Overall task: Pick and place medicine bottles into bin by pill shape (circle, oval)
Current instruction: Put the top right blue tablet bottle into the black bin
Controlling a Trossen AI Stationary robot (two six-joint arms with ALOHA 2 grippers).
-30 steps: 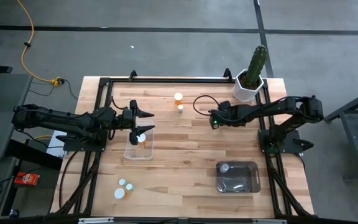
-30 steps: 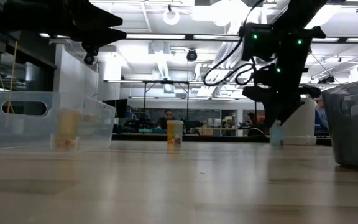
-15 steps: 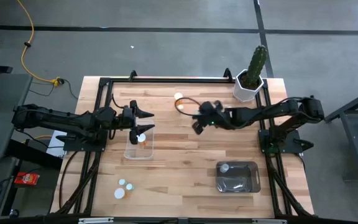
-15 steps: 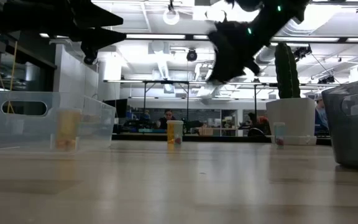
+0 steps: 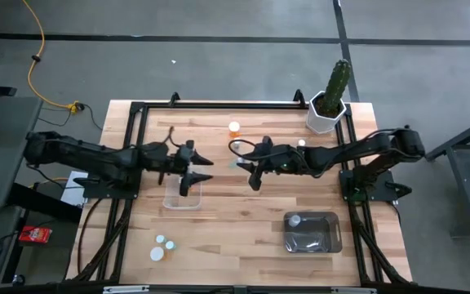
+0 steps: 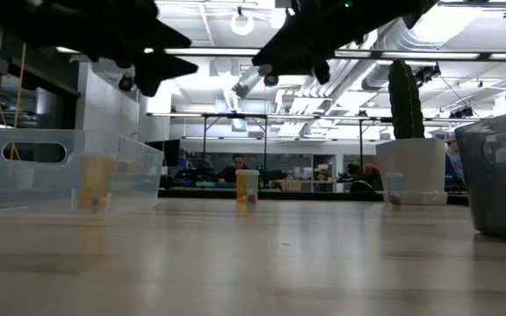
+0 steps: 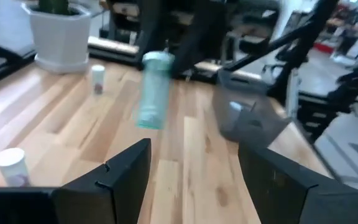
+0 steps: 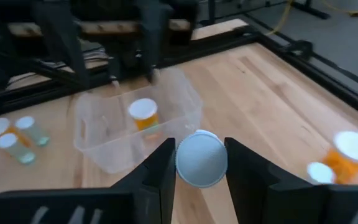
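One pale bottle (image 8: 201,158) is now clamped between the jaws of the right gripper (image 5: 250,170), its white cap facing back toward the wrist, and it rides well above the table (image 5: 243,212). A second ago this gripper hung low beside the cactus pot (image 5: 326,114); it has since lifted and swung across toward the middle of the table. Ahead of its jaws and below them sits the clear bin (image 8: 135,134), with one orange bottle (image 8: 144,115) already inside. The left gripper (image 5: 196,170) hovers over that bin with its jaws apart and nothing between them; it has edged toward the middle, and the carried bottle hangs tilted in the air ahead of its jaws. Well behind the right gripper's jaws lies the dark bin (image 5: 310,232).

Judgement: the pick is complete and the carry is under way. Remaining: release into the bin matching the pill shape, which cannot be read here.
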